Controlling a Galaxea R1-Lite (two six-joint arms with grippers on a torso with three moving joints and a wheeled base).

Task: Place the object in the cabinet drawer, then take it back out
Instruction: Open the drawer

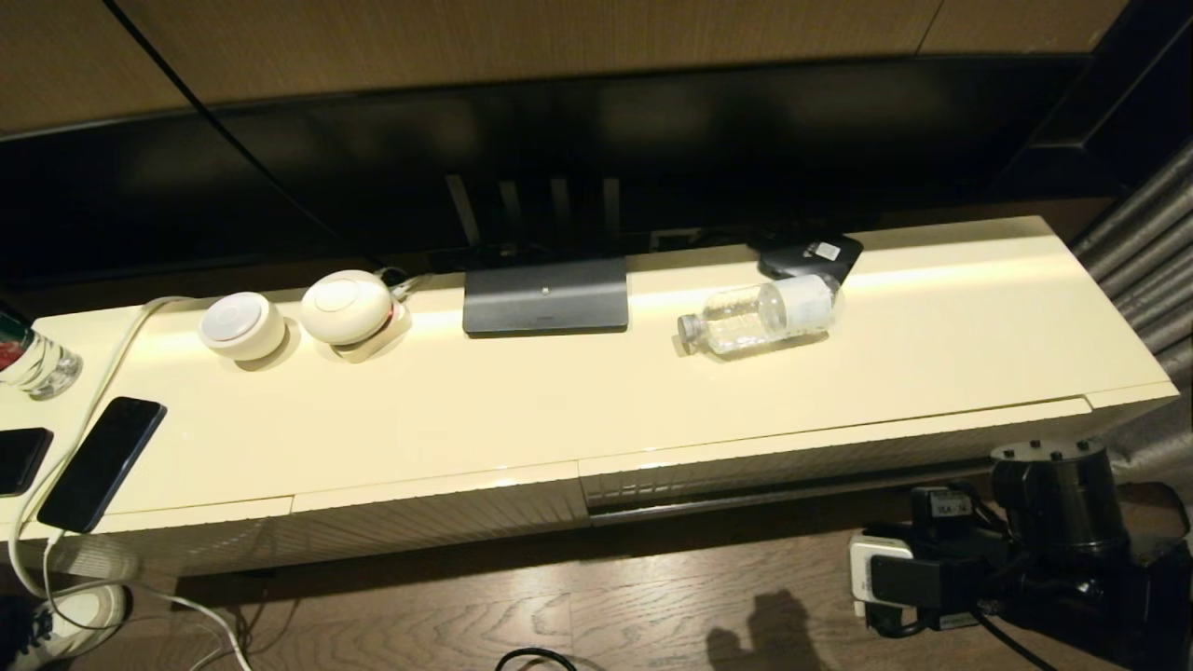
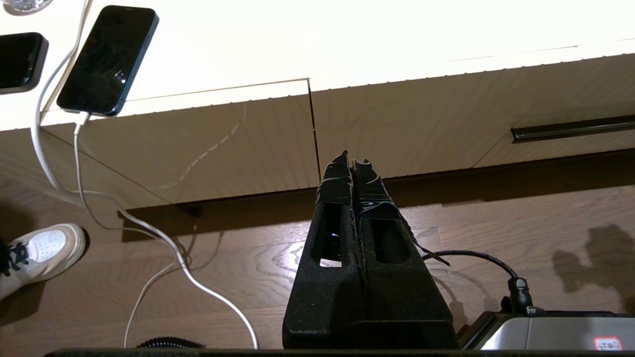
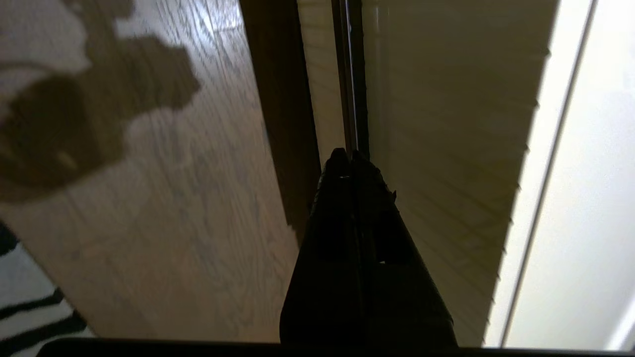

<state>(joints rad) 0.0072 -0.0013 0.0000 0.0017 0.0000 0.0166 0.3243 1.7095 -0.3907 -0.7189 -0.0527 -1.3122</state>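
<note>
Nothing begun yet. Left gripper pressed together, low before the cabinet front. Water bottle lying on its side on the cabinet top. Drawer closed. Right gripper pinched together in the air in front of the drawer. Opening, stowing, retrieving all left.

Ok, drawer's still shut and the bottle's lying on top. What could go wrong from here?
The water bottle lies on its side on the glossy cabinet top, so a nudge could roll it into the black device. The right gripper is shut over the floor, short of the drawer front, and may slip off the ribbed panel.
</note>
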